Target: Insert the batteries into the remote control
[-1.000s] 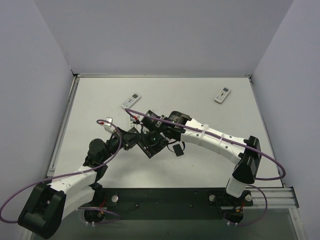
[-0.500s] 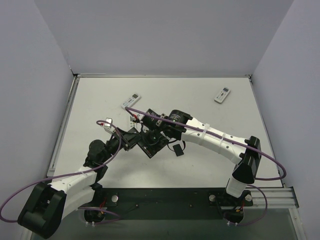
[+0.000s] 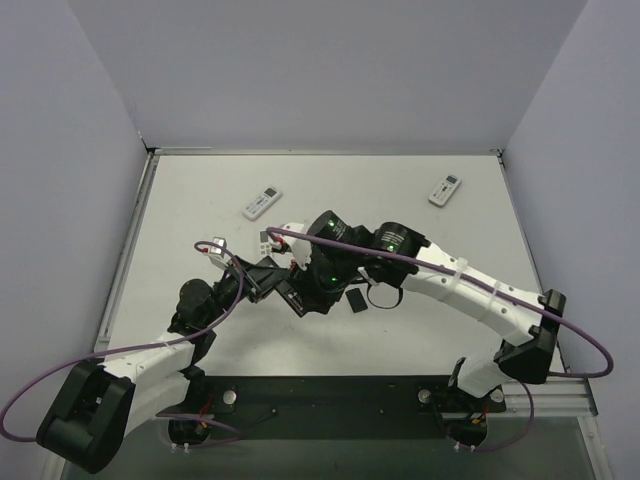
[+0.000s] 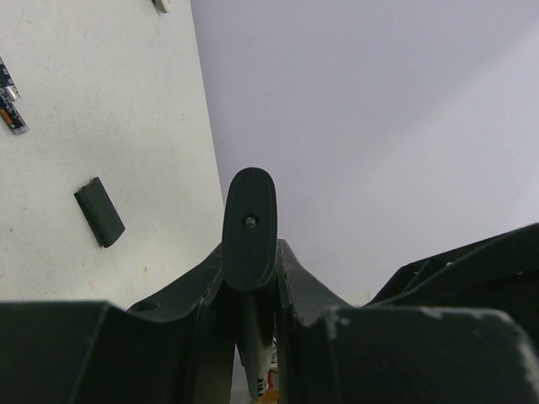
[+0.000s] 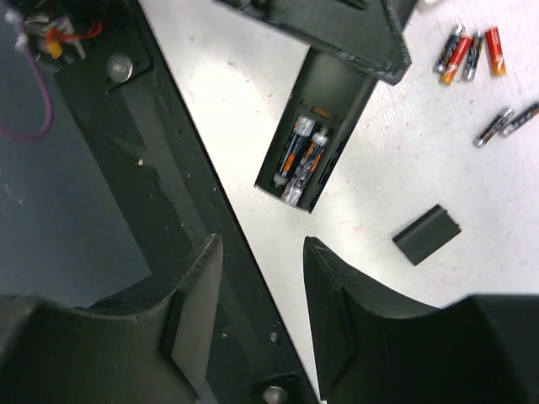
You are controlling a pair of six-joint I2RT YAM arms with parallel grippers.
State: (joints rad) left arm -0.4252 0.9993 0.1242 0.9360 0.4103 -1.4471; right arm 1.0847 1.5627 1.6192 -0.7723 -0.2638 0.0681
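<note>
While the white table [image 3: 200, 200] fills most of the overhead view, the 2 arms meet near its middle. The left arm [image 3: 150, 360] reaches in from the lower left, and the right arm [image 3: 470, 290] arches over from the lower right.

The left gripper [image 4: 250, 282] is clamped on 1 end of the black remote [image 5: 337, 93], a finger pressed to its upper face and another to its lower face. The remote lies back side up with its compartment uncovered.

The right gripper [image 5: 261, 244] hangs above the remote's open end with its fingers spread, and nothing is between them.

1 white remote [image 3: 262, 203] lies toward the far left of the table. A second white remote [image 3: 444, 190] lies toward the far right, well apart from the first.

The battery cover [image 5: 427, 234], a small dark rectangle, sits on the table just beside the black remote and is not touching it.

Inside the compartment, 2 batteries [image 5: 301, 162] lie side by side, lengthwise. The loose batteries [image 5: 470, 49] are bunched on the table beyond the clamped end. A pair of stray cells [image 5: 505, 124] lies near them, between that bunch and the cover.
</note>
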